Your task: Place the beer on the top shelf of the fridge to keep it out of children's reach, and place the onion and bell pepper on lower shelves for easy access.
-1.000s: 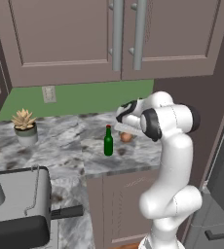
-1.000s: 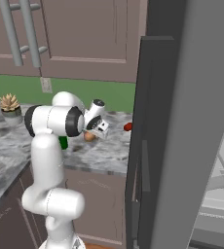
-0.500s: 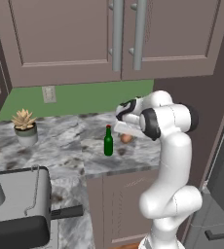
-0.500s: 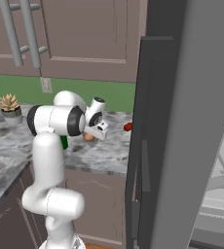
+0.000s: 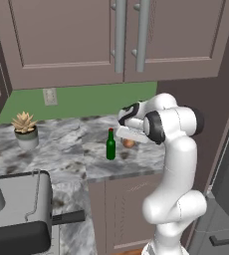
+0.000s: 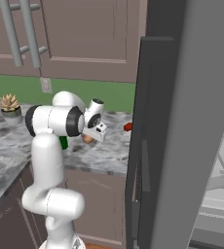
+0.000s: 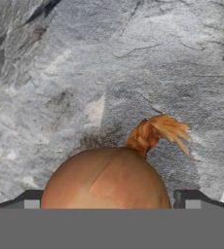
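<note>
Fingertips (image 7: 31, 200) spread wide, one at 8 o'clock and one at 4 o'clock of the hand view, the onion (image 7: 106, 179) between them at 6 o'clock. Neither tip presses its skin, so nothing is gripped; jaws released. The onion's dry orange tuft points to about 1 o'clock in that view. It lies on the grey marbled counter (image 7: 133, 63).

Left base view: the gripper (image 5: 128, 133) sits low over the counter (image 5: 66, 149), the onion (image 5: 129, 143) peeking out just under it. The beer (image 5: 110, 145) stands upright on the counter just beside the onion, at its 9 o'clock, untouched. A potted succulent (image 5: 25, 129) is well apart at 9 o'clock, near the wall. Brown cupboards (image 5: 111, 37) hang at 12 o'clock. A dark toaster-like appliance (image 5: 17, 214) sits at 7 o'clock.

Right base view: the gripper (image 6: 98, 134) is over the onion (image 6: 88, 139), with a sliver of the green beer (image 6: 64, 142) behind the arm at 9 o'clock. The bell pepper (image 6: 127, 127) lies on the counter (image 6: 102, 153) at 3 o'clock of the gripper, near the edge of the fridge (image 6: 182, 121). The fridge door stands open; pale shelf plates, the lower shelves (image 6: 221, 194), show at 4 o'clock. Can't tell which is the top shelf from here.
</note>
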